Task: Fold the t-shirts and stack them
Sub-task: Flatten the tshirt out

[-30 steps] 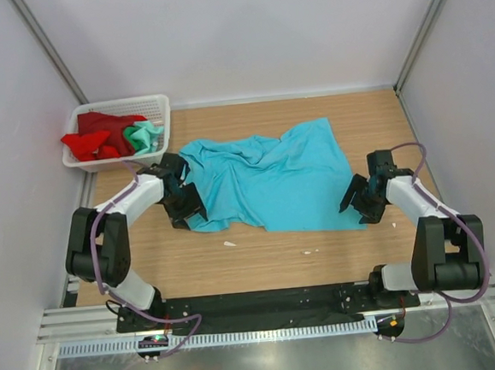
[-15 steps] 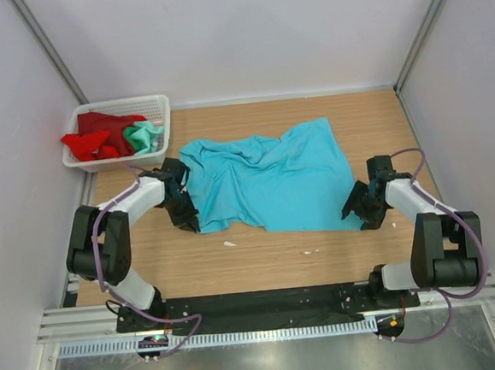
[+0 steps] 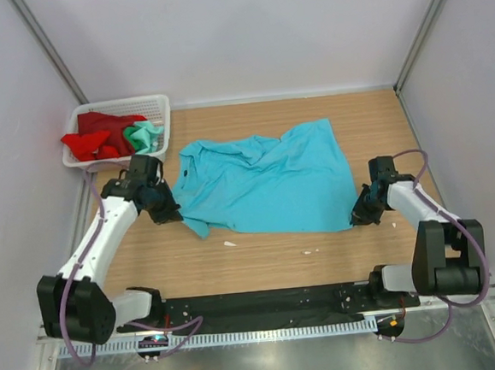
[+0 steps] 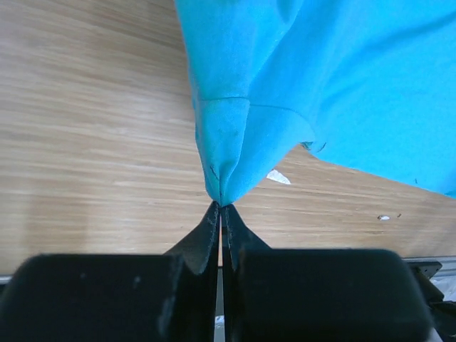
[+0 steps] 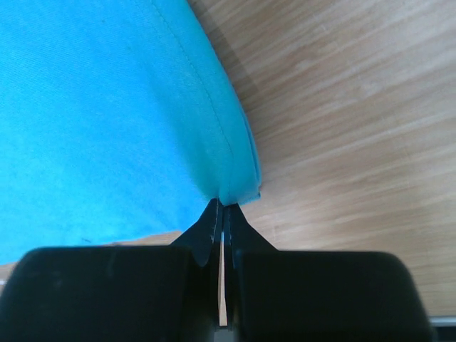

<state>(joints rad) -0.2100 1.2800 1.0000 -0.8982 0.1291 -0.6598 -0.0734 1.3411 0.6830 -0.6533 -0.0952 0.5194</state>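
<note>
A turquoise collared t-shirt (image 3: 269,183) lies spread and wrinkled across the middle of the wooden table. My left gripper (image 3: 171,210) is shut on its left edge, pinching a fold of the turquoise t-shirt (image 4: 228,135) at the fingertips, left gripper (image 4: 220,206). My right gripper (image 3: 359,216) is shut on the near right corner of the turquoise t-shirt (image 5: 107,114), the hem bunched at the tips of the right gripper (image 5: 222,205). A red t-shirt (image 3: 96,138) and a mint green t-shirt (image 3: 146,136) lie crumpled in the basket.
A white mesh basket (image 3: 160,106) stands at the far left corner of the table (image 3: 262,261). Small white scraps (image 3: 229,244) lie on the wood near the shirt's front edge. Grey walls close in the left, right and back.
Both grippers have shut on the turquoise shirt. The left arm has swung out to the left, pulling the shirt's left edge taut; the right gripper has shifted slightly down at the near right corner.
</note>
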